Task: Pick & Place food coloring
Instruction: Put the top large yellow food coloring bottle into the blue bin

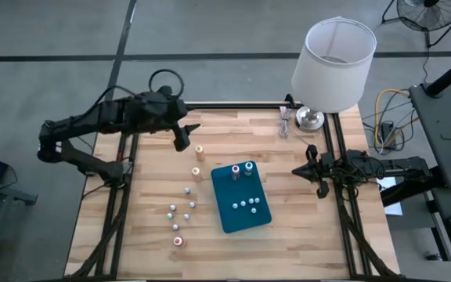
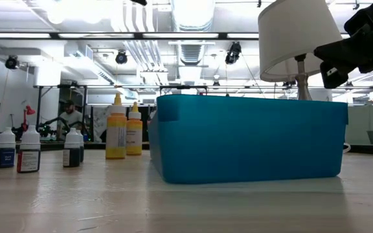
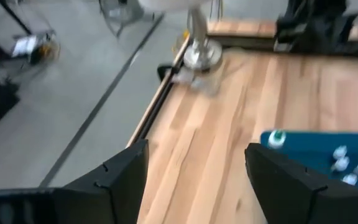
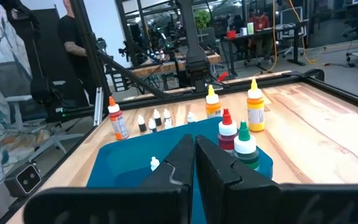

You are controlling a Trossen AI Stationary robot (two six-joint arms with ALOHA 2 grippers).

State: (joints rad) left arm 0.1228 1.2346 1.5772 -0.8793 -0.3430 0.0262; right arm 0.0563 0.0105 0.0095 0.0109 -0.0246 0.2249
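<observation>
My left hand (image 1: 185, 135) hangs above the far left part of the wooden surface (image 1: 147, 235), its fingers (image 3: 117, 177) spread apart with nothing between them. It sits near the two yellow-bodied bottles (image 1: 198, 160) that stand just left of the teal tray (image 1: 245, 219). My right hand (image 1: 312, 168) waits at the right edge of the surface, beside the tray's right side, its fingers pressed together and empty.

The food coloring (image 1: 180, 210) is split between two places. Two taller bottles (image 1: 243, 170) with a red and a green top stand in the far end of the tray, and a few small whitish ones (image 1: 247, 205) lie near its middle. The remaining bottles stand on the bare surface left of the tray: a loose cluster of small grey-capped ones, and one with a pinkish top (image 1: 178, 241) nearest the front edge.

A lamp (image 1: 331, 66) with a white shade stands at the far right corner of the surface. People (image 4: 73, 37) show in the room beyond.
</observation>
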